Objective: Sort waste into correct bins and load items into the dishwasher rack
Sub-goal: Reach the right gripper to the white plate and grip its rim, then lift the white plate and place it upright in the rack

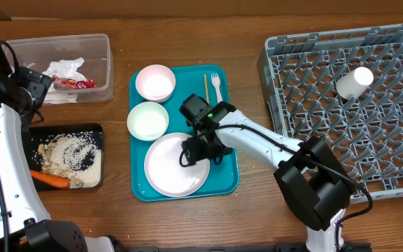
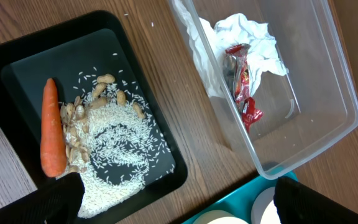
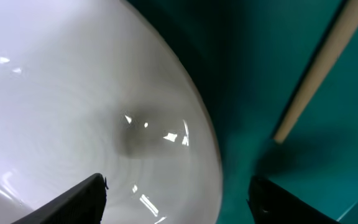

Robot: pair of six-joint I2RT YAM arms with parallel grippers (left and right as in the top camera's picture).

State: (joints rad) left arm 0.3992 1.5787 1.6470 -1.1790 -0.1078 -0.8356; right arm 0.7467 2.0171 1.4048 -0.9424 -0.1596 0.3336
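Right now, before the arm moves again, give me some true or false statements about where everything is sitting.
1. The carrot lies in the black tray. True.
2. The cup is on the teal tray. False: it lies in the rack.
3. The wrapper is in the tub with the napkins. True.
4. The fork is in the rack. False: it lies on the teal tray beside the stick.
5. The right end effector is at the plate's edge. True.
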